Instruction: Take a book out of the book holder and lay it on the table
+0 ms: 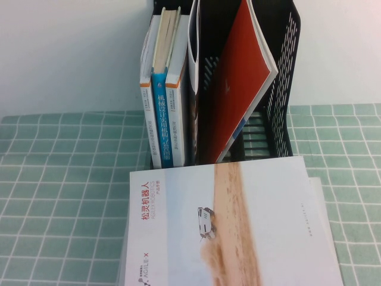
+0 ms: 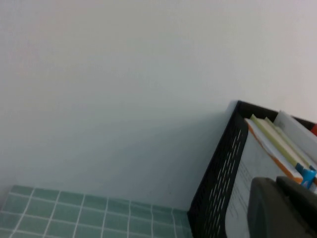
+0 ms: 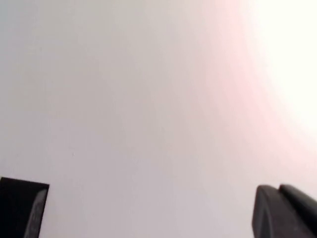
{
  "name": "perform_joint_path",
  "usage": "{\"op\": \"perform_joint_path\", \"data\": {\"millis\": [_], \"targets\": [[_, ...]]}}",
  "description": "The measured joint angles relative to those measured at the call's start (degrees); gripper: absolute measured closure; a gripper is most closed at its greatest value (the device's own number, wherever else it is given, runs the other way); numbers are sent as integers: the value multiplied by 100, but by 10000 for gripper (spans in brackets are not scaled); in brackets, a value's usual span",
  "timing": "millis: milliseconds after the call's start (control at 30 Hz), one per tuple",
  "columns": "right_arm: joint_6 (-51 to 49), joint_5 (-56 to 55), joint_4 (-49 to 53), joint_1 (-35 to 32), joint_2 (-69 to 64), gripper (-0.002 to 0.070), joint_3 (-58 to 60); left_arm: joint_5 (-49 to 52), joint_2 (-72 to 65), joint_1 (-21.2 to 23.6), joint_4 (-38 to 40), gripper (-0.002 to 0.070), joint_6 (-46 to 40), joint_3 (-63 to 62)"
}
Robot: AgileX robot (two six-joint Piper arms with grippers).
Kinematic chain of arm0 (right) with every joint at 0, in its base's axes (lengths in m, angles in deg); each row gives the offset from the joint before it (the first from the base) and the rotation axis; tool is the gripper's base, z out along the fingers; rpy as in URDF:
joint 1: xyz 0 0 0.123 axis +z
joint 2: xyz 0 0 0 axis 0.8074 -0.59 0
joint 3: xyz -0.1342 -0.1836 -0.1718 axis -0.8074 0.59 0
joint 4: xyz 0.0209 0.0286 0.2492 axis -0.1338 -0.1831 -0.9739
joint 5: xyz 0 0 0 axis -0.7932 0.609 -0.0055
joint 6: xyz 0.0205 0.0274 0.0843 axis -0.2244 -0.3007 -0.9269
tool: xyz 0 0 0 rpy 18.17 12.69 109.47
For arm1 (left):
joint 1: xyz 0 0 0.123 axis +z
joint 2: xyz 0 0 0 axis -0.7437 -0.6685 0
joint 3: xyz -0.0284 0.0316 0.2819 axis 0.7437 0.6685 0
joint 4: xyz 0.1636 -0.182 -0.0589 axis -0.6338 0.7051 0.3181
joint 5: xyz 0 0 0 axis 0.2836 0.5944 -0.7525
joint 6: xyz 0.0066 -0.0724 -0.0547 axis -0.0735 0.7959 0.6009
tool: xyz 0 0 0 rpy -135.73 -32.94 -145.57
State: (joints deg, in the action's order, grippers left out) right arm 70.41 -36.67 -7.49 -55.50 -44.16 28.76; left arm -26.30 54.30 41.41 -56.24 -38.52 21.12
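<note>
Table [image 1: 59, 179]: pale green cloth with white grid, flat and free on both sides of the holder. It is a good support, so the book needs only to rest fully on it, with no corner hanging.
Book [image 1: 250, 238]: lies face up, close to the camera, in front of the holder and out of it. Title and small car are readable. I judge the laying is nearly finished or finished. For a good end, let it go only when it is flat, then go straight up so the cover is not dragged.
Second copy [image 1: 318, 202]: under the book, only its right edge shows. The upper book can slide on this smooth cover, so no sideways push.
Holder [image 1: 286, 71]: black, upright at the far side, just behind the book. Any move over it should pass higher than its dividers.
Red book [image 1: 238, 89]: leans across the right compartment with its top corner at the wall. A touch could tip it further.
Narrow books [image 1: 164, 119]: stand upright and packed in the left compartment. Not to be disturbed.
Right gripper [image 3: 285, 213]: clenched. Its camera sees mostly blank wall, and a corner of the holder shows in it. It is not in the high view.
Left gripper [image 2: 282, 208]: out of the high view, still short of the holder and the narrow books. Clenched. It is better parked there.
</note>
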Motion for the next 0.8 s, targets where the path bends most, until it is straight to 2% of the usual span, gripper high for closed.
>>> {"op": "perform_joint_path", "data": {"millis": [100,233,400,567,700,800], "targets": [[72,337,-229,0,0,678,-17,643,-826,-160,69,676,-373,-784],[229,1597,-293,0,0,678,-381,1271,-1840,-374,216,676,-791,-1770],[375,2339,-303,0,-360,678,-1000,1298,-2971,-781,718,676,-1333,-2311],[418,2416,-122,0,-1324,678,-1553,704,-3903,-1641,1244,676,-2086,-2406],[365,2334,114,0,-2329,678,-2000,329,-4717,-2433,1343,676,-2224,-2524],[137,1743,353,0,-3010,678,-2133,39,-5245,-2946,1381,676,-2224,-2743]]}}
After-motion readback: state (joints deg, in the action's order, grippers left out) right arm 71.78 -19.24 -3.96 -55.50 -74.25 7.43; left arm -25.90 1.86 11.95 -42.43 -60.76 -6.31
